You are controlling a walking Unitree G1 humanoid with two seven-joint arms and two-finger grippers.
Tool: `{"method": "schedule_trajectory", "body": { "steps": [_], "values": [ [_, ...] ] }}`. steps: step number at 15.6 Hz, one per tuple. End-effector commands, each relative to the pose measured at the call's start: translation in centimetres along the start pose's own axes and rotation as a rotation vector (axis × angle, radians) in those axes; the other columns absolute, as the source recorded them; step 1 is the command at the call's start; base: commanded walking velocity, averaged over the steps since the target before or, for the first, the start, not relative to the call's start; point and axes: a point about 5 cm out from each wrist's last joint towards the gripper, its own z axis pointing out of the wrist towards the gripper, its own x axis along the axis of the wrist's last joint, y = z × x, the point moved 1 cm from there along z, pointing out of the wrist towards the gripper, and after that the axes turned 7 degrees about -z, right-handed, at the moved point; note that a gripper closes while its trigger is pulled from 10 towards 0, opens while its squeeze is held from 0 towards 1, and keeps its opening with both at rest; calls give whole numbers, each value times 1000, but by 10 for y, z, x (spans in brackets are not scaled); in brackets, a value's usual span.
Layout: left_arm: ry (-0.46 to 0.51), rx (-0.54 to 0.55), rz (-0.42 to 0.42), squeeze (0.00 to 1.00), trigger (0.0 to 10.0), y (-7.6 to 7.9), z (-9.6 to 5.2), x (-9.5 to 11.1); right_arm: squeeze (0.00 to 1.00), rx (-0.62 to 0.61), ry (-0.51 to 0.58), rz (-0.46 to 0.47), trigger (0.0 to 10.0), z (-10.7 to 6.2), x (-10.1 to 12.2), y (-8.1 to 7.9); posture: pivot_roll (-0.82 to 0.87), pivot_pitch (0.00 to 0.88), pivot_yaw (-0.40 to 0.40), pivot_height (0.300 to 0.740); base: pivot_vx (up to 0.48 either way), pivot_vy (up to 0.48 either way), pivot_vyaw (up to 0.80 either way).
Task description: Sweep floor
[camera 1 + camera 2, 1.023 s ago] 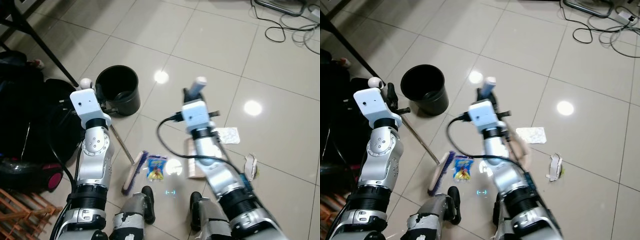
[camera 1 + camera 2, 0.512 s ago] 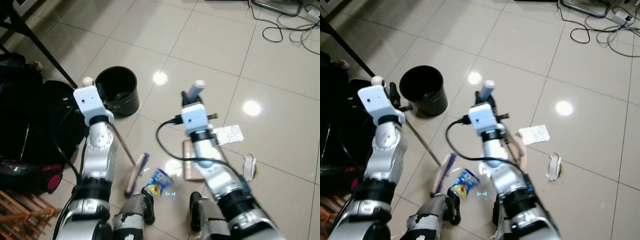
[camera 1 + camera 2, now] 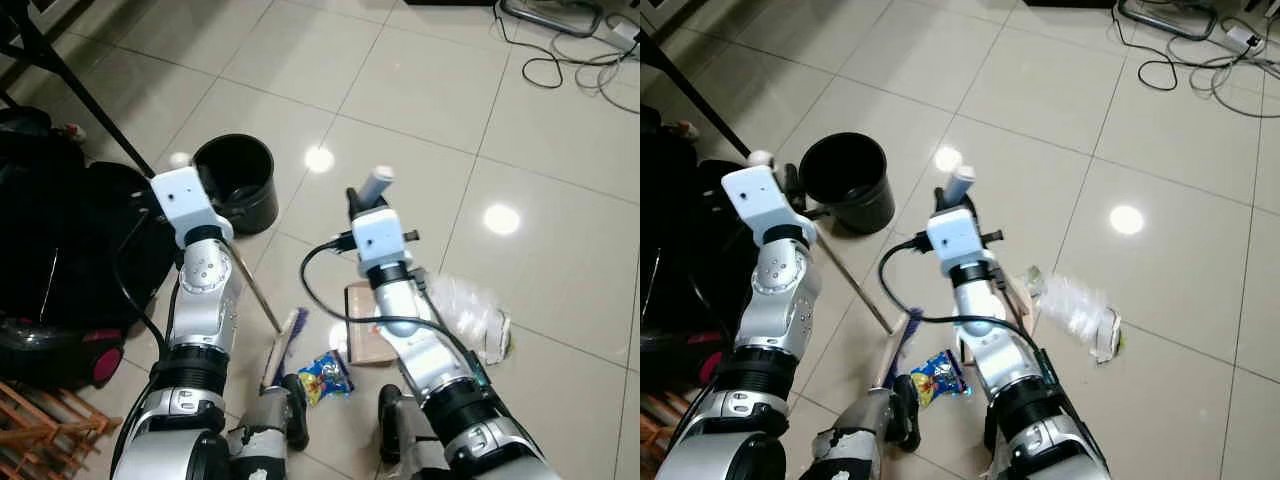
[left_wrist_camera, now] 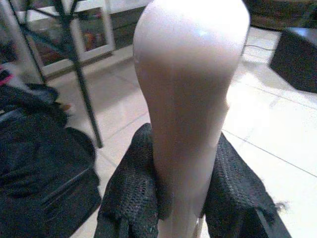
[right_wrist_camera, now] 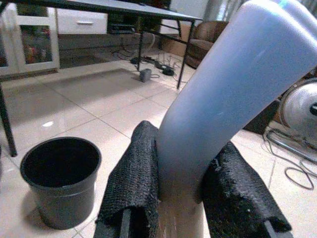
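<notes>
Two tools are held, one per arm. Floor (image 3: 420,90): glossy beige tiles with grey grout, ceiling lights reflected as bright spots. Black cables (image 3: 560,45) lie at the far right; a black table leg (image 3: 80,95) slants across the far left, with dark bags (image 3: 60,250) beside it. In the left wrist view, a glass-front cabinet (image 4: 94,29) stands at the wall.

Writing: none readable; the snack packet (image 3: 325,372) has a bright blue-yellow print, too small to read.

Containers: black bin (image 3: 235,182) stands upright by the left arm; nothing can be made out inside it. Dustpan (image 3: 365,325), tan, lies flat on the floor under the right forearm.

Left gripper (image 4: 181,198): fingers clamped on the pale broom handle (image 4: 190,99). The metal shaft runs down to the broom head (image 3: 285,345), which rests on the floor just beside the packet, near the robot's feet.

Right gripper (image 5: 181,198): fingers closed on the light-blue dustpan handle (image 5: 233,94).

Litter: a blurred clear wrapper (image 3: 470,310) and a crumpled scrap (image 3: 500,340) to the right of the dustpan.
</notes>
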Motion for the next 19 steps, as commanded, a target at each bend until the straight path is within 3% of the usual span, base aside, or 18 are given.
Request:
{"method": "schedule_trajectory", "body": {
  "steps": [1,3,4,5,8,12,14,19],
  "values": [
    [-40,-58,7,0,10000,3,-3,-8,0,-3,-86,60,10000,-8,-13,0,107,269,59,740,0,0,0],
    [-64,-229,43,0,10000,7,-7,0,0,-72,-67,127,10000,-2,1,29,82,248,53,740,0,0,0],
    [-84,-264,67,0,10000,1,-10,2,0,-103,-57,147,10000,-3,8,42,63,215,47,740,0,0,0],
    [-88,-282,94,0,10000,-11,-15,6,0,-128,-38,155,10000,-5,17,58,52,186,47,740,0,0,0],
    [-102,-294,91,0,10000,-33,-32,16,0,-120,9,126,10000,-7,41,82,28,137,30,740,0,0,0],
    [-124,-349,147,0,10000,-40,-48,22,0,-103,5,104,10000,-10,51,94,55,100,21,740,0,0,0],
    [-146,-356,173,0,10000,-43,-58,27,0,-153,-52,79,10000,-21,54,108,50,81,29,740,0,0,0],
    [-124,-286,177,0,10000,-48,-54,35,0,-202,-124,98,10000,-38,41,111,60,63,42,740,0,0,0]
  ]
}}
